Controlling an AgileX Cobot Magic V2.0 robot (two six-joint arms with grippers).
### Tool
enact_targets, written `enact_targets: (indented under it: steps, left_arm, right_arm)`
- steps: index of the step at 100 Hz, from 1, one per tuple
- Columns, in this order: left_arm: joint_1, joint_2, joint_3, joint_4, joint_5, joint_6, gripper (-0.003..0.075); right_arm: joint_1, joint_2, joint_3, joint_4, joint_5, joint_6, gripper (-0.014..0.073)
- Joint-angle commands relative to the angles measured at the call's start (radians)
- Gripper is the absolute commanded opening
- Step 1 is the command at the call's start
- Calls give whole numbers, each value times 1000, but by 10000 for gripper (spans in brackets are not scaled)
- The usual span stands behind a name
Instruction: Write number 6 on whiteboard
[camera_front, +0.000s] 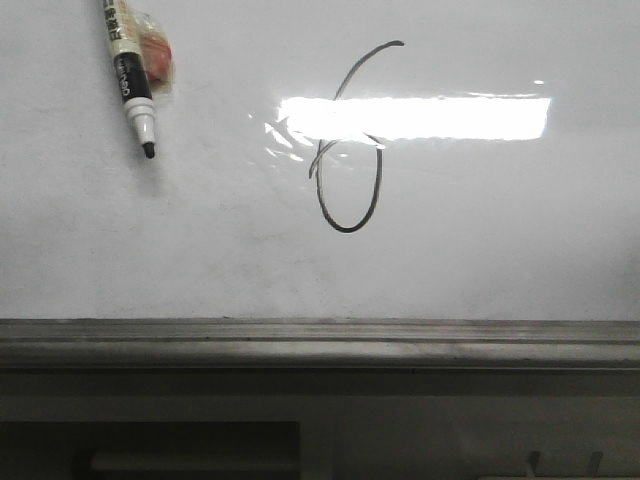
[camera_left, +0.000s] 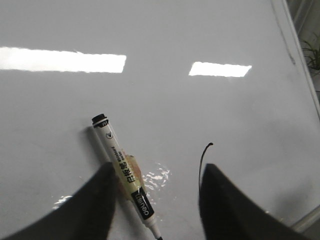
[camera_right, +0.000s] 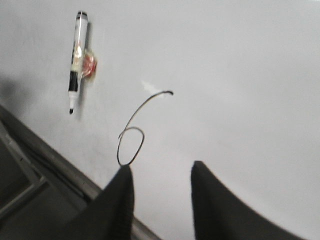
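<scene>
A finished black number 6 (camera_front: 350, 150) sits mid-whiteboard (camera_front: 500, 240). The marker (camera_front: 130, 75) lies uncapped on the board, well to its left. Left fingers (camera_left: 95, 200) straddle it, apart and empty; right fingers (camera_right: 117, 200) apart near the loop. Writing looks done; only withdrawal likely remains.

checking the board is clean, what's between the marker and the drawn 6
A small red-and-tan thing in clear wrap lies against the marker's side facing the 6, then only bare whiteboard, apart from glare near the 6; the front view shows it.
</scene>
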Motion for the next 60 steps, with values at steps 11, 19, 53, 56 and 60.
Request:
enact_targets:
  steps: [11, 19, 53, 56, 60]
  left_arm:
    - [2, -119, 56, 33, 55, 70, -20]
    - [2, -172, 94, 58, 55, 70, -20]
    - [2, -415, 205, 88, 26, 70, -20]
    - [2, -428, 206, 88, 21, 70, -20]
    - [2, -441, 207, 88, 19, 70, -20]
  right_arm:
    - [-6, -160, 109, 39, -210, -3, -66]
    - [-6, -247, 194, 39, -264, -3, -66]
    - [-6, -510, 401, 39, -307, -5, -66]
    - [-6, -515, 408, 39, -309, -5, -66]
    - [-6, -519, 410, 39, -311, -5, -66]
